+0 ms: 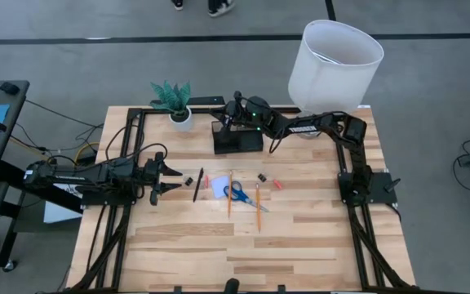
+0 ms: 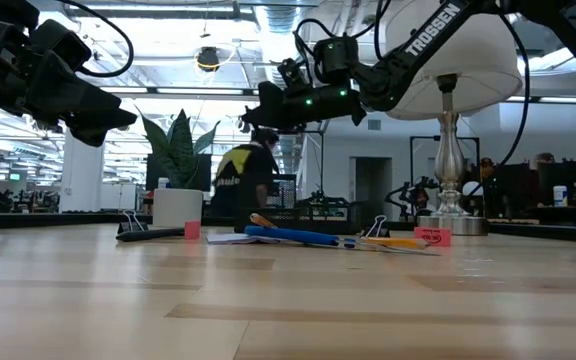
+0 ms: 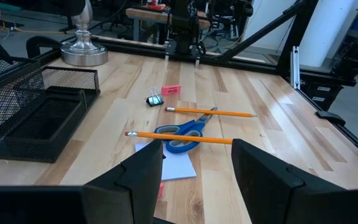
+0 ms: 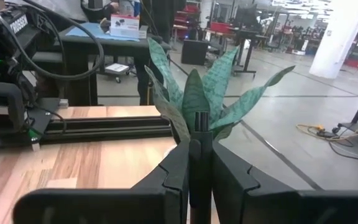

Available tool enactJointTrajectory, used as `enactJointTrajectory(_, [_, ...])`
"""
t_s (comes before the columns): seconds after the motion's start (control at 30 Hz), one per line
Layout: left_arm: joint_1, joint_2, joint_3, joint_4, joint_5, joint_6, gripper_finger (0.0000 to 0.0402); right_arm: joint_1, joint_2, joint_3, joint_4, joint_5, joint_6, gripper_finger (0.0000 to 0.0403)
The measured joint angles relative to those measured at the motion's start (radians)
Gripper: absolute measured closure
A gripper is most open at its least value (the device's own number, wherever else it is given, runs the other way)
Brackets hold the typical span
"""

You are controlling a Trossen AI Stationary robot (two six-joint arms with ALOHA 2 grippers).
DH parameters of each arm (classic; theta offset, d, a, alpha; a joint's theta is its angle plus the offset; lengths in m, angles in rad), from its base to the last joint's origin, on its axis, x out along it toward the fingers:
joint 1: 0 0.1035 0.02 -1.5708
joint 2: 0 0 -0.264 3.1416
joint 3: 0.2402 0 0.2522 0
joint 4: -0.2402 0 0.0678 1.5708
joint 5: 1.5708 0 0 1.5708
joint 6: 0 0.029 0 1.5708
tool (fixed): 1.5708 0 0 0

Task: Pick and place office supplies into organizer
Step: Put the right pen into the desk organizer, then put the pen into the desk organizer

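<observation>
You are looking at a light wooden table [image 1: 186, 245] set on a grey concrete floor [image 1: 431, 82] crossed by dark lines. A white lamp shade [image 1: 335, 64] stands over the far right corner of the table, on a silver base [image 2: 450, 215]. A small potted plant [image 1: 174, 101] sits at the far edge. Beyond, a bright open workshop has white columns [image 4: 342, 34], ceiling lights and benches; a person [image 2: 246, 180] stands there.

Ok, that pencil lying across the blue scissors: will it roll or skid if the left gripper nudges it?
Probably it pivots rather than rolls: the pencil rests partly on the scissors handles, not flat on the table. It looks thin and light, so a nudge may skid it. The left gripper stands open short of it.
</observation>
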State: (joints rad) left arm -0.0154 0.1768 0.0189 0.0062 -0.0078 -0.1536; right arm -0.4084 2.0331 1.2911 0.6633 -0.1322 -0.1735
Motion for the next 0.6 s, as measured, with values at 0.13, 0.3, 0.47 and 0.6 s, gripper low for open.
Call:
enactJointTrajectory(0.13, [0.000, 0.000, 0.000, 0.000, 0.000, 0.000, 0.0218, 0.000, 0.000, 0.000, 0.000, 0.000, 0.001, 0.0357])
enactJointTrajectory(0.3, [0.000, 0.000, 0.000, 0.000, 0.000, 0.000, 0.0218, 0.000, 0.000, 0.000, 0.002, 0.000, 0.001, 0.0350])
enactJointTrajectory(0.47, [0.000, 0.000, 0.000, 0.000, 0.000, 0.000, 0.0218, 0.000, 0.000, 0.000, 0.002, 0.001, 0.001, 0.0333])
enactJointTrajectory(0.6, [0.000, 0.000, 0.000, 0.000, 0.000, 0.000, 0.0218, 0.000, 0.000, 0.000, 0.002, 0.002, 0.000, 0.0327])
